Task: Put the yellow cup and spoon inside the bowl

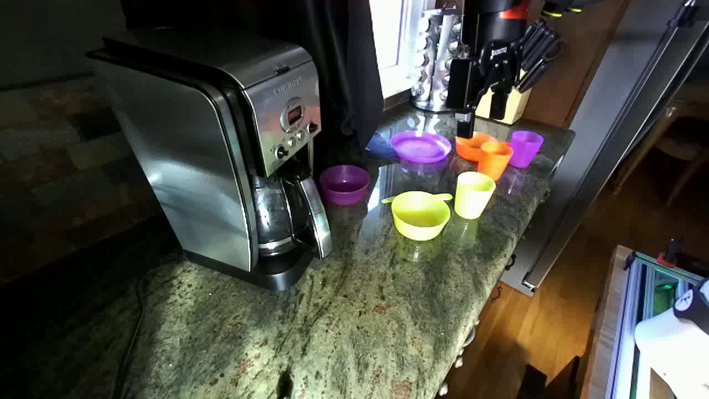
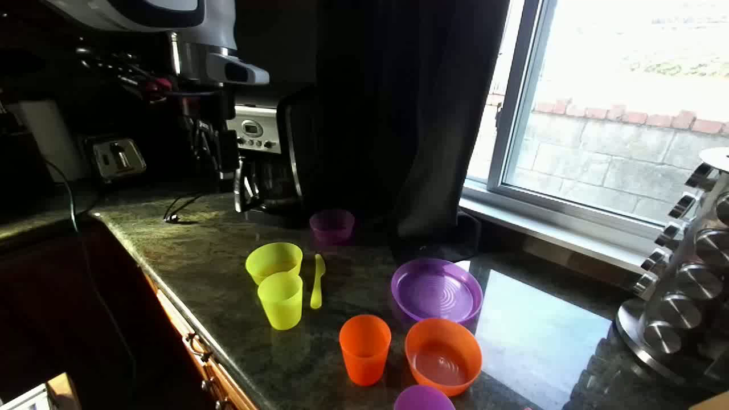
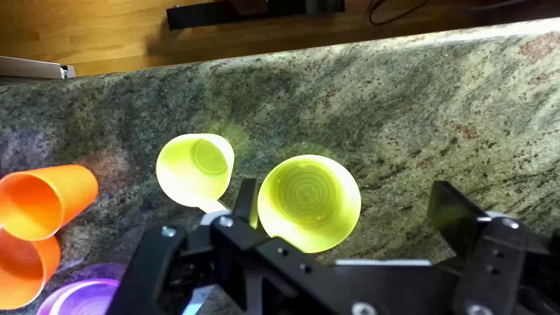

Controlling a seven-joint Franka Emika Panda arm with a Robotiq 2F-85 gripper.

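Note:
The pale yellow cup stands upright on the counter beside the lime-yellow bowl; the cup and bowl also show in an exterior view. The bowl is empty. The spoon, a slim yellow utensil, lies on the counter beside them; its exact head shape is unclear. In the wrist view my gripper hides most of the spoon. My gripper is wide open and empty, raised above the counter, with the bowl seen between its fingers. It also hangs in an exterior view.
An orange cup, an orange bowl, a purple cup and a purple plate are grouped together. A purple bowl stands by the coffee maker. A spice rack and knife block are at the far end.

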